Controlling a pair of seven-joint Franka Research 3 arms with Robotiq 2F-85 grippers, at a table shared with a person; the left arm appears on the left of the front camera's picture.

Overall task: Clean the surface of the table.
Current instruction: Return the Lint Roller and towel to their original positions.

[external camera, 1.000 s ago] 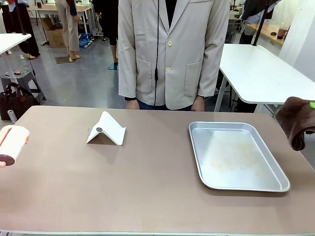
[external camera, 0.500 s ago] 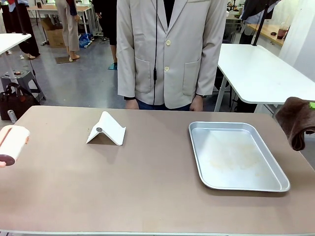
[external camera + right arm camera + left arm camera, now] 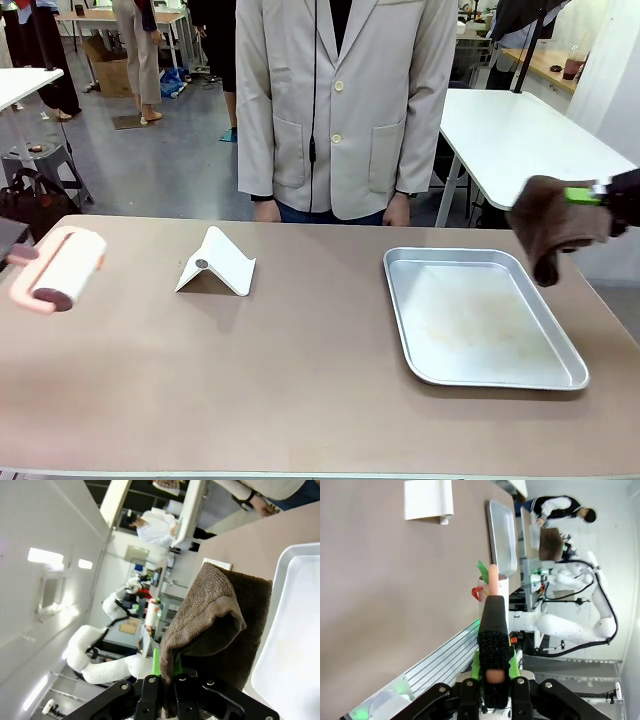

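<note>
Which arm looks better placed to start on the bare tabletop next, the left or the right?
Probably the left. Its gripper holds a lint roller well above bare table at the left edge. The right gripper holds a brown cloth about as high, beside the metal tray.

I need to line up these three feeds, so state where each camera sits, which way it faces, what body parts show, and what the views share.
Front view: fixed at the robot's side of the taupe-brown table, facing the person in a beige jacket; the left pincer's pink lint roller and the right pincer with its brown towel show at the edges.
Left wrist view: on the left wrist, rolled sideways, looking along the left pincer over the table.
Right wrist view: on the right wrist, looking along the towel.
Shared: the rectangular silver metal tray.
</note>
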